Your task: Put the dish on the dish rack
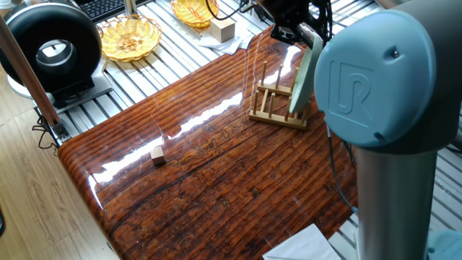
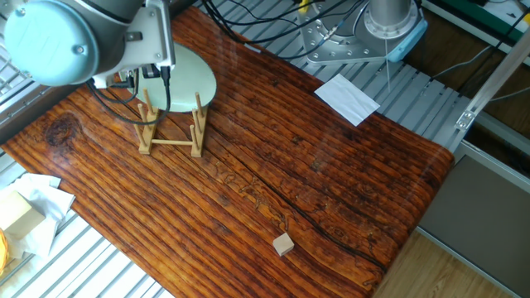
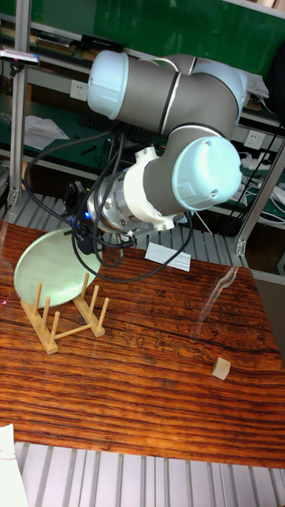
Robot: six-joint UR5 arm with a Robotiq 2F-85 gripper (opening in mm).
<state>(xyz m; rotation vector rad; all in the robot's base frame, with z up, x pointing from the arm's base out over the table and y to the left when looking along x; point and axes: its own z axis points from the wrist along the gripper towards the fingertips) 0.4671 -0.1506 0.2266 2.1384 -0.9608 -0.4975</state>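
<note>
The pale green dish (image 1: pixel 304 76) stands on edge between the pegs of the small wooden dish rack (image 1: pixel 276 108), leaning slightly. In the other fixed view the dish (image 2: pixel 189 76) rises behind the dish rack (image 2: pixel 172 132). My gripper (image 1: pixel 292 30) holds the dish by its top rim. The tall fixed view puts the gripper (image 3: pixel 81 231) at the upper right edge of the dish (image 3: pixel 47 265), with cables partly hiding its fingers. There the dish rack (image 3: pixel 67 313) sits at the table's left.
A tiny wooden cube (image 1: pixel 157 154) lies near the table's opposite end. Two wicker baskets (image 1: pixel 130 37) and a wooden block (image 1: pixel 221 30) sit off the table beyond the rack. A white paper (image 2: pixel 346 97) lies by the arm's base. The arm's large joint (image 1: pixel 375 79) blocks part of one fixed view.
</note>
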